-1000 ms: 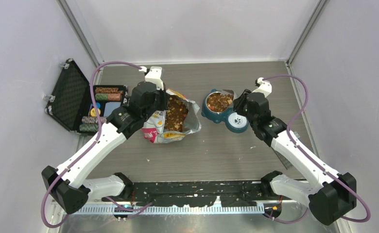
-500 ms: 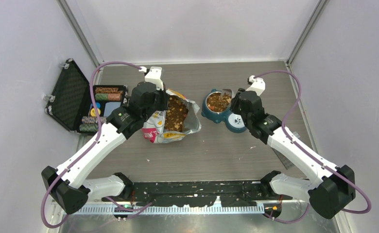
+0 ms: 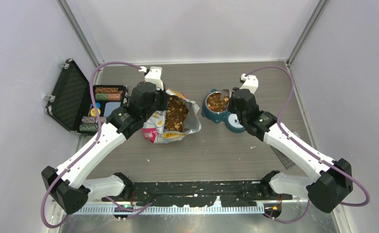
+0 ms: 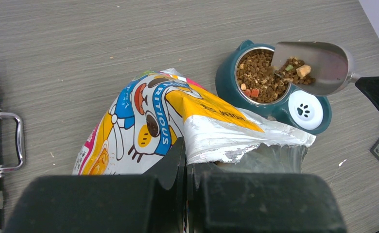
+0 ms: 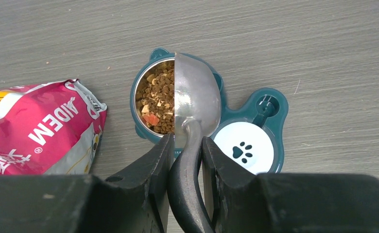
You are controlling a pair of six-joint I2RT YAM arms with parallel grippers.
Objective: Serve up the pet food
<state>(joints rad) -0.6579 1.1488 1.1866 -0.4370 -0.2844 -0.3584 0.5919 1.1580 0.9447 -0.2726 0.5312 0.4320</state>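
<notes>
The scoop [image 5: 197, 92], pinched at its handle by the right gripper [image 5: 185, 155], is hiding part of the pet food [image 5: 158, 97] in the bowl [image 5: 141, 132]. The jaws of the left gripper [image 4: 186, 170] are pressing together on the bag [image 4: 144, 121] rim, covering it. Pale walls [image 3: 192, 29] are enclosing the grey table [image 3: 216, 145].

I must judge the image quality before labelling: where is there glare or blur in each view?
Top view: even soft light, no blur. Left wrist: bag sharp, mild glare on its foil, dark foreground soft. Right wrist: bright sheen on the scoop, kibble sharp, dark foreground soft.
</notes>
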